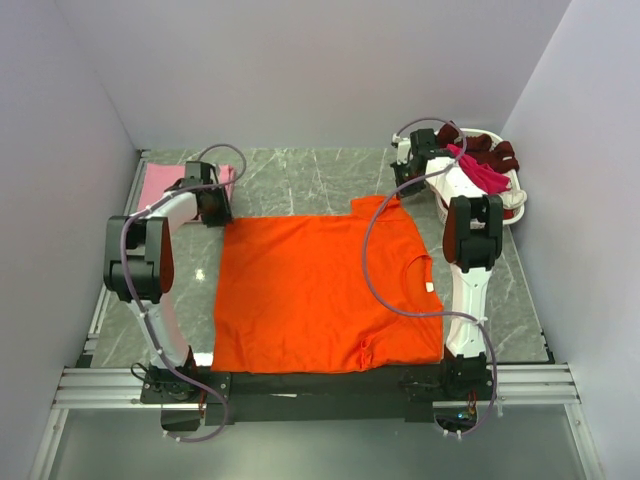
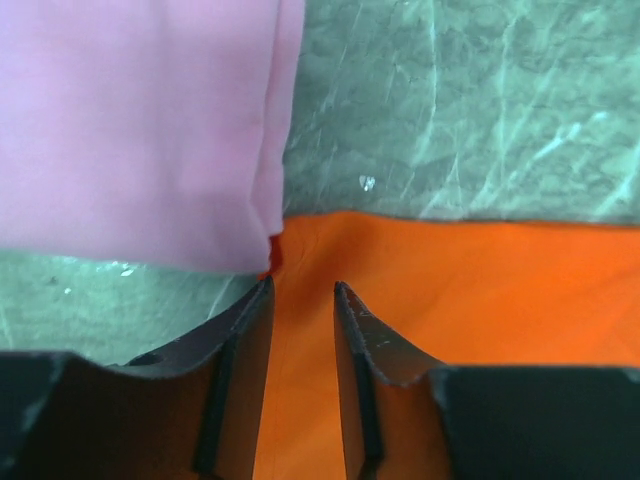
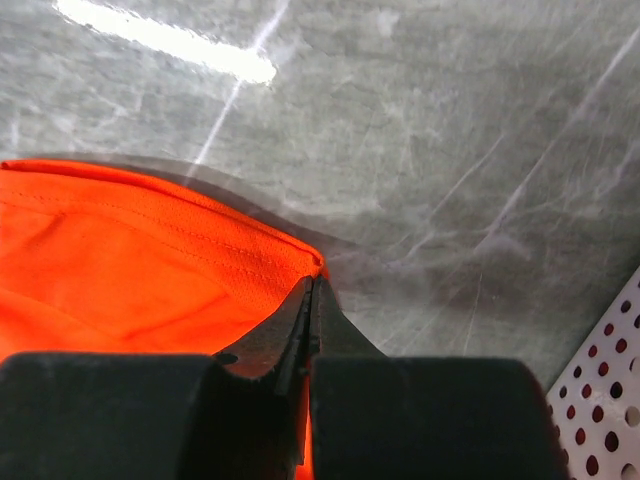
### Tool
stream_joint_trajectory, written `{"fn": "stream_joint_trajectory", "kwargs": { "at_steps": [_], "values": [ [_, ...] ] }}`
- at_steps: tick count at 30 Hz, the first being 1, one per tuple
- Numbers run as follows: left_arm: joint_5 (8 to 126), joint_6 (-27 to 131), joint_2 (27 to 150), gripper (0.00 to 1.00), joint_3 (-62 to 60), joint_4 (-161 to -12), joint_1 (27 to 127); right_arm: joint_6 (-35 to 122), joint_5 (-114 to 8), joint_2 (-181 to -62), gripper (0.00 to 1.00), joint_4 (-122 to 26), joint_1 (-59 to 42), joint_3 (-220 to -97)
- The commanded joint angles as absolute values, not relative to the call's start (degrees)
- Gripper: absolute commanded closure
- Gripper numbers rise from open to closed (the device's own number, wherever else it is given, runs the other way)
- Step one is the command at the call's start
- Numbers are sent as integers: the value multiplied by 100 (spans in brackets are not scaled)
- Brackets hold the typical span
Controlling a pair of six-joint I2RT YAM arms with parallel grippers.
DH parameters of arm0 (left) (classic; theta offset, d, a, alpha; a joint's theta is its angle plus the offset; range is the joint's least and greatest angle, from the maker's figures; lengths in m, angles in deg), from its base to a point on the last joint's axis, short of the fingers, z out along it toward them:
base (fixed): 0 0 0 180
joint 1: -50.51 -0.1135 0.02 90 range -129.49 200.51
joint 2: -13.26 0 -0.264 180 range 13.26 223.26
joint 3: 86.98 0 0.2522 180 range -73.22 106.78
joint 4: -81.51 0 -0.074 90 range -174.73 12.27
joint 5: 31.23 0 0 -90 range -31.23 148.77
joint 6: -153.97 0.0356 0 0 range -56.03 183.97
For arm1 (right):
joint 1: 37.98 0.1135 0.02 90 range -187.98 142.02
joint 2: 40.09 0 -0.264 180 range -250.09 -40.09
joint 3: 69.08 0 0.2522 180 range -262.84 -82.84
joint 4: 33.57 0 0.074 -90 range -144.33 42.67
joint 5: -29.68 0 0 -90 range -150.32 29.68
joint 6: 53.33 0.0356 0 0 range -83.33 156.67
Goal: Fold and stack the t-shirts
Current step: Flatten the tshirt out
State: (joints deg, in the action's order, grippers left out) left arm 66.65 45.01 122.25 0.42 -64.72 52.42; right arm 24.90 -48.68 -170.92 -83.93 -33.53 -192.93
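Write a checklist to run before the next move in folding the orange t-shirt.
1. Right gripper shut on orange t-shirt sleeve: ok.
2. Left gripper closed on hem corner: not ok, jaws open at it.
3. Shirt body spread flat: ok.
4. Pink t-shirt outside left jaws: ok, just beyond fingertips.
5. White basket apart from right gripper: ok.

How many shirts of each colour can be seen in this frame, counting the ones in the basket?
orange shirt: 1
light pink shirt: 1
magenta shirt: 1
dark maroon shirt: at least 1, bunched up
Total: at least 4
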Motion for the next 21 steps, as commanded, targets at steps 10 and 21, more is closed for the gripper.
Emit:
{"fn": "stream_joint_trajectory", "kwargs": {
  "at_steps": [10, 21],
  "values": [
    [5043, 4727, 12586, 70, 570, -6285, 5885, 2340, -5056, -16393, 100, -8135, -3569, -19069],
    [4998, 4885, 12383, 67, 658, -6329, 5930, 2252, -5329, -16226, 100, -8011, -3701, -18919]
  ]
}}
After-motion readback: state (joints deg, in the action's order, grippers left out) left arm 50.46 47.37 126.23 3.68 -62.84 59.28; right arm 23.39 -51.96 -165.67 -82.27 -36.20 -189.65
